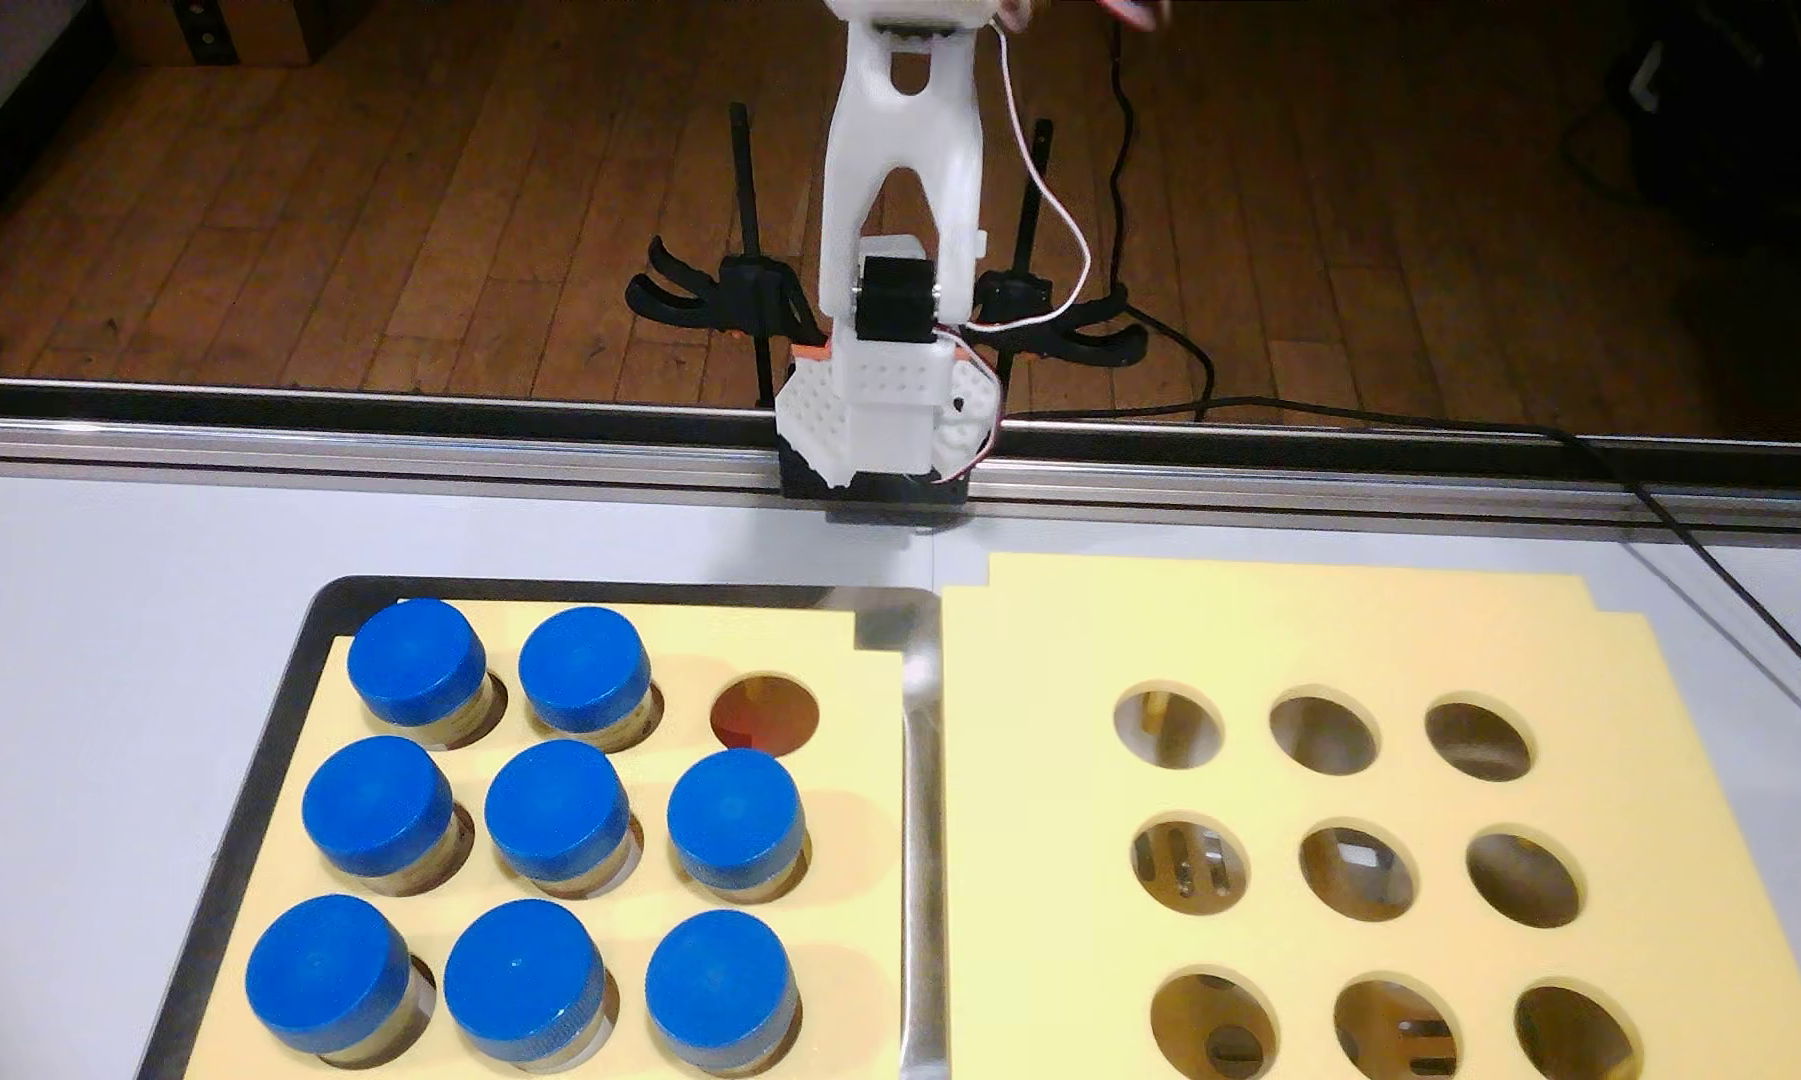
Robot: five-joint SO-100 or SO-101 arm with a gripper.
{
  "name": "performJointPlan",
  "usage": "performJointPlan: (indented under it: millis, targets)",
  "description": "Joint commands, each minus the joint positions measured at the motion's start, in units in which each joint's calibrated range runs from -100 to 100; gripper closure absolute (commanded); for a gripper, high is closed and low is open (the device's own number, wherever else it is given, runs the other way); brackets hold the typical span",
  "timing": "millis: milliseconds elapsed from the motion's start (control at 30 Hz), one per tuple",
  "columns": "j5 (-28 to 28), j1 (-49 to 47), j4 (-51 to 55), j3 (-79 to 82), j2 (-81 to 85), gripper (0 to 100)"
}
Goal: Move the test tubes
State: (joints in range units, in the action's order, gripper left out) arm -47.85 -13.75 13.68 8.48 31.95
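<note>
**Eight tubes in the tray, gripper out of frame**

Only the arm (901,187) showing in the fixed view, running straight up from its base at the table's (96,623) far edge and off the top of the picture. Gripper cut off up there, so can't tell whether clenched, released or grasping anything.

Eight tubes (555,810) sitting upright in the foam (854,831) inside the tray (922,883), well apart from the visible arm. Full rows of three along the foam's near edge and across the middle; just two in the far row, with an empty hole (766,711) at the far right corner. Mostly blue caps visible, with only slivers of yellowish body under them; the rest sunk in the foam.

Second foam sheet (1291,633) just beside the tray's right edge, all nine holes empty. Some dark and metallic bits down inside those holes, too murky to make out. Near edge of both sheets cropped.
</note>
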Motion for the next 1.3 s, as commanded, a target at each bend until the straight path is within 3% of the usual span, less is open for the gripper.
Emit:
performJointPlan:
  millis: [0, 267, 400, 733, 1267]
  targets:
    - [0.1, -1.8, -0.4, 21.0, 3.0, 77]
    - [-0.3, 12.2, -0.4, 52.4, 32.6, 78]
    - [-0.3, 16.7, -0.4, 55.7, 36.3, 78]
    - [-0.4, 17.3, -0.4, 56.5, 21.5, 78]
    - [-0.4, 19.0, -0.4, 35.9, -4.9, 78]
